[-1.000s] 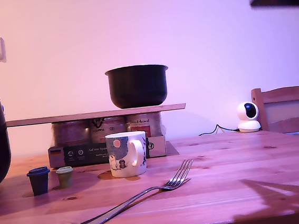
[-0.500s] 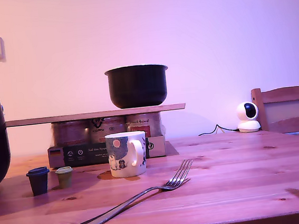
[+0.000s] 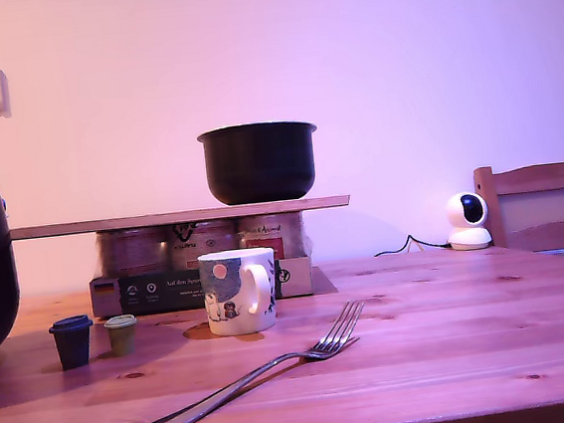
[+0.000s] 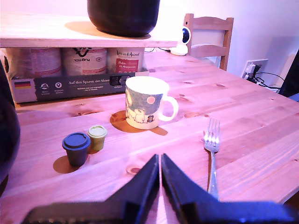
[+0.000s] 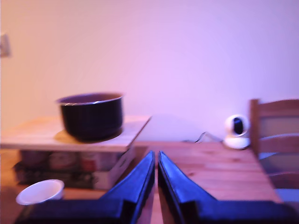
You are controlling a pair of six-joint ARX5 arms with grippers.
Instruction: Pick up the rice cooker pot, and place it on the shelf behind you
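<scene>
Up on the shelf (image 3: 178, 218) sits the rice cooker pot (image 3: 259, 161), upright and untouched, so the placing looks done. My first pincer (image 4: 160, 161) and second pincer (image 5: 155, 156) are both clenched on nothing, well clear.

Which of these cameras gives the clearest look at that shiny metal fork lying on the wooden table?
The exterior view: the shiny metal fork lies there whole and sharp, tines to handle end. The first wrist view shows its tines, but my first gripper hides part of the handle. The second wrist view misses it entirely.
</scene>
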